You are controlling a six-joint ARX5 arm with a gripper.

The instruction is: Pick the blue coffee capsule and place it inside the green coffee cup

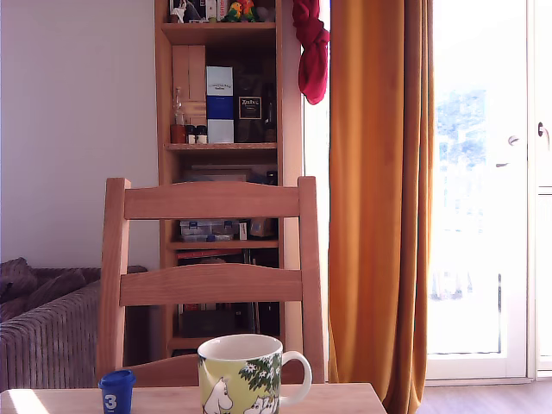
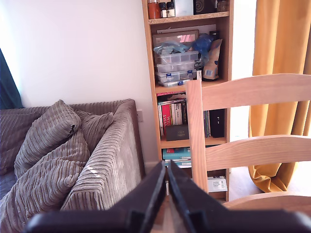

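The blue coffee capsule (image 1: pixel 116 391) is seen standing on the wooden table (image 1: pixel 345 398) at the bottom of the exterior view, toward that view's left, with a white "3" facing the camera and its wider rim uppermost. The green coffee cup (image 1: pixel 241 375) is set on the same table to the exterior view's right of the capsule, near it but apart, with its white handle turned toward that view's right and its white interior open upward; nothing can be seen inside it from this angle. Behind both, a wooden chair (image 1: pixel 211 285) is drawn up to the table, and further back a bookshelf (image 1: pixel 222 129), an orange curtain (image 1: pixel 379 198) and a grey corduroy sofa (image 1: pixel 47 332) are visible. The arm is not shown in the exterior view. In the wrist view the gripper (image 2: pixel 167 187) is seen with its dark fingers pressed together, no gap being visible and nothing being held, and it is pointed out toward the sofa and chair rather than down at the table; neither capsule nor cup is caught by that camera. The pick is judged not yet begun. The capsule is small and light, so it could be tipped or pushed away if the fingers were brought down unopened or off-centre, and the cup could be knocked during the transfer, given how close the two stand.
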